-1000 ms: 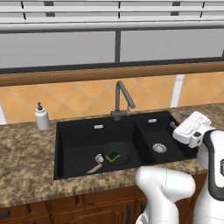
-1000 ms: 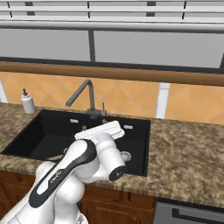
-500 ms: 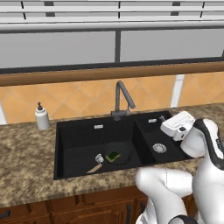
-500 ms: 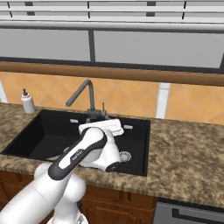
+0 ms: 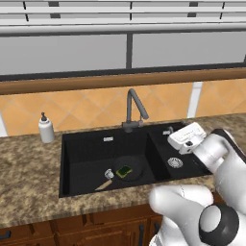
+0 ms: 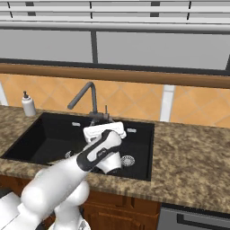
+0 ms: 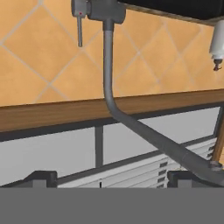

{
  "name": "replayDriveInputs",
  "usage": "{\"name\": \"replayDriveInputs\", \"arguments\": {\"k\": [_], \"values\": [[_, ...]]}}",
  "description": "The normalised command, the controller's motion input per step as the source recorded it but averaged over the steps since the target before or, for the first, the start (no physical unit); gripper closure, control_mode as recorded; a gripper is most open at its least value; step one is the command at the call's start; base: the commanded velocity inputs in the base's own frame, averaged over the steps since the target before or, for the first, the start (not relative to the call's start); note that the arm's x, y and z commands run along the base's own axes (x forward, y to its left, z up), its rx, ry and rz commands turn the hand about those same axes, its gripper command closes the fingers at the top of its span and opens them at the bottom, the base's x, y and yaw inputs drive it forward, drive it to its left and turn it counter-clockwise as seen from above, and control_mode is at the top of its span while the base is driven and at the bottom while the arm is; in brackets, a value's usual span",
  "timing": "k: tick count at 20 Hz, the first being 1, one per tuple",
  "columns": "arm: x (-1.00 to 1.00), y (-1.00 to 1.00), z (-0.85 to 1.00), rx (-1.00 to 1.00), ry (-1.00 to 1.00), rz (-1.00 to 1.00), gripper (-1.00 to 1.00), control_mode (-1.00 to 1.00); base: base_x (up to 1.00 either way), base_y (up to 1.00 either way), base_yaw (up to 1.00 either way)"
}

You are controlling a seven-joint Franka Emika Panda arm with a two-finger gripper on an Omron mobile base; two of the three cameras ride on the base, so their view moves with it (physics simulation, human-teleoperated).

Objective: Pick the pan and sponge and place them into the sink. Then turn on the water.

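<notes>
Two of the task's things already lie in the sink (image 5: 86, 144): the pan (image 5: 126, 168) sits on the floor of the larger left bowl with its wooden handle pointing toward the front left, and the green sponge (image 5: 124, 170) rests on it. No stream runs from the faucet (image 5: 135, 108), so turning on the water appears to be the step in hand.

The claw (image 5: 169, 132) hangs over the back of the smaller right bowl, wrist pointed toward the rear wall. From it, the faucet base stands to the left along the sink's back edge, near but not touching. In the hand view, which is rolled upside down, the base and its thin lever (image 7: 79, 27) appear at the top and the gooseneck sweeps down to the lower right, so the lever lies ahead of the claw and off to one side. The fingertips (image 7: 41, 178) stand well apart, holding nothing.

My judgement is that the coming move turns on closing that sideways gap to reach the lever beside the faucet base, without catching the spout, which arches toward the left bowl.
</notes>
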Motion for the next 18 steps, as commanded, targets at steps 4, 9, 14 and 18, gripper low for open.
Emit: {"name": "replayDriveInputs", "arguments": {"k": [4, 9, 14, 18], "values": [[0.59, 0.00, -0.16, 0.05, 0.00, 0.00, -1.00, -1.00, 0.00, 0.00, 0.00], [0.54, 0.00, -0.15, 0.00, 0.00, 0.00, -1.00, -1.00, 0.00, 0.00, 0.00], [0.44, 0.00, -0.18, 0.00, 0.00, 0.00, -1.00, -1.00, 0.00, 0.00, 0.00], [0.43, 0.00, -0.20, 0.00, 0.00, 0.00, -1.00, -1.00, 0.00, 0.00, 0.00]]}}
